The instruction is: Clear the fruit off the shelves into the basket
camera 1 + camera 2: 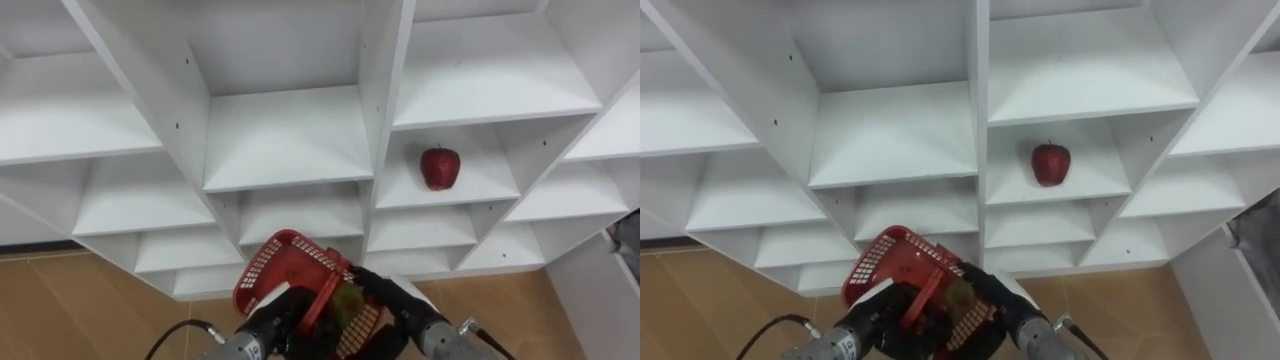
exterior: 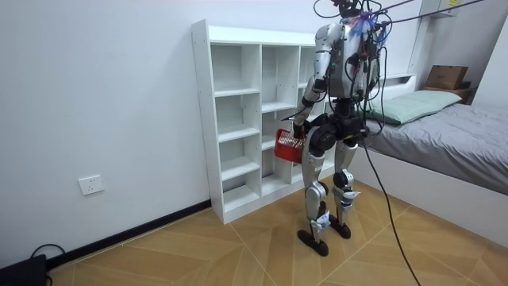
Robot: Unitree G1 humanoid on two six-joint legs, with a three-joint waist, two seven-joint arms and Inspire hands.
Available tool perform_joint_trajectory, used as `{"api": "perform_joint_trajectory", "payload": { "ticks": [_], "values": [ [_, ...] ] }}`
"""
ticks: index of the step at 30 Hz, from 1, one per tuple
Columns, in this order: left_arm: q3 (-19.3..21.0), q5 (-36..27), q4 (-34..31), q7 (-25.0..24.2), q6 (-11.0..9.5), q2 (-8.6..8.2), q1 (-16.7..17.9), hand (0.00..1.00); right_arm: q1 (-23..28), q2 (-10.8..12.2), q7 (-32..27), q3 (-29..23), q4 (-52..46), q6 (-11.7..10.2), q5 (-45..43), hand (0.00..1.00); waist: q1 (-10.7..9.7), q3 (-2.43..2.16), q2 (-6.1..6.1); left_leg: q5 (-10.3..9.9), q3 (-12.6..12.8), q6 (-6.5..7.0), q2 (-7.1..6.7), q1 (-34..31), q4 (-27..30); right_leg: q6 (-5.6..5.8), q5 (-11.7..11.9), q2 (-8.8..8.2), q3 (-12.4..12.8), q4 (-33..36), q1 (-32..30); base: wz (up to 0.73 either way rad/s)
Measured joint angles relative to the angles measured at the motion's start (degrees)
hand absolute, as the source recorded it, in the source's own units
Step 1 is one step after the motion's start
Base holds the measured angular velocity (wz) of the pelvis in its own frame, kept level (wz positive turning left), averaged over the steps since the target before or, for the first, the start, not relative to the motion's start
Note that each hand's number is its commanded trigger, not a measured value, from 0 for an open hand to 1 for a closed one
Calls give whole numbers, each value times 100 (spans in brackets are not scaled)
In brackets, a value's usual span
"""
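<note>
Facing the white closet (image 1: 288,140), the robot's left hand (image 1: 270,315) has its fingers clenched on the red basket (image 1: 268,262); the right hand (image 1: 395,298) sits at the rim, its grip impossible to tell; the red apple (image 1: 440,167) sits on a right-hand shelf, so the basket should probably be held level and low while the right hand reaches up for it.

white closet (image 1: 285,140) | red apple (image 1: 440,167) upright on a shelf right of the centre divider

A green pillow (image 2: 417,106) lies on the grey bed (image 2: 464,159).
</note>
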Motion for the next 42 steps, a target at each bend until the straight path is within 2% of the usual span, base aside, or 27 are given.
{"api": "perform_joint_trajectory", "payload": {
  "ticks": [6, 10, 11, 15, 20, 23, 26, 29, 36, 38, 42],
  "values": [
    [233, -6, 310, 242, -32, 6, 63, 100, 60, -28, -144, -38, -265, -78, 89, 0, -33, -1, -34, 0, 73, 0, 4, 110, -12, 1, 3, 7, 37, -27, 104, -3],
    [287, -8, 560, 334, -50, 72, 114, 100, 185, -43, -356, -280, -474, -173, 197, 0, -49, -12, -54, -2, 85, -2, 5, 378, -174, 14, 9, 46, 76, -136, 311, -2],
    [293, -5, 577, 335, -50, 121, 184, 100, 272, -57, -386, -333, -593, -175, 280, 0, -47, -52, -75, -1, 101, -4, 8, 428, -224, 15, 11, 64, 116, -164, 339, -8],
    [412, -4, 574, 369, -49, 218, 454, 100, 507, -100, -494, -496, -953, -178, 457, 0, -99, -81, -92, -3, 104, -9, 10, 607, -318, 29, 30, 94, 145, -315, 542, -3],
    [749, 4, 575, 568, -49, 234, 667, 100, 647, -108, -712, -664, -1438, -222, 524, 0, -145, -76, -118, -4, 111, -12, 0, 705, -402, 38, 34, 95, 178, -344, 622, -3],
    [845, -20, 667, 616, -52, 236, 672, 100, 676, -109, -769, -692, -1583, -231, 524, 0, -157, -69, -128, -4, 111, -12, -2, 778, -413, 41, 35, 93, 169, -391, 708, 0],
    [860, -18, 816, 720, -51, 236, 691, 100, 682, -130, -822, -692, -1583, -229, 560, 0, -153, -42, -153, -14, 110, -26, 2, 926, -453, 47, 31, 108, 184, -440, 845, 0],
    [930, -18, 858, 731, -50, 233, 718, 100, 680, -150, -892, -701, -1650, -229, 622, 0, -149, -38, -184, -18, 110, -31, 9, 982, -502, 47, 33, 132, 214, -497, 877, 0],
    [1179, -20, 857, 733, -50, 231, 725, 100, 681, -215, -899, -880, -1978, -291, 615, 0, -153, -60, -259, -22, 114, -37, 15, 1022, -507, 44, 40, 150, 256, -494, 929, 0],
    [1187, -19, 857, 743, -51, 233, 740, 100, 681, -212, -941, -990, -2001, -304, 578, 0, -158, -37, -288, -22, 116, -37, 12, 1084, -508, 45, 39, 146, 264, -513, 1001, 0],
    [1198, -15, 859, 801, -50, 233, 743, 100, 676, -205, -1020, -1164, -2023, -304, 508, 0, -156, -29, -318, -25, 119, -41, 13, 1091, -508, 46, 39, 148, 282, -516, 1004, 0]
  ]
}}
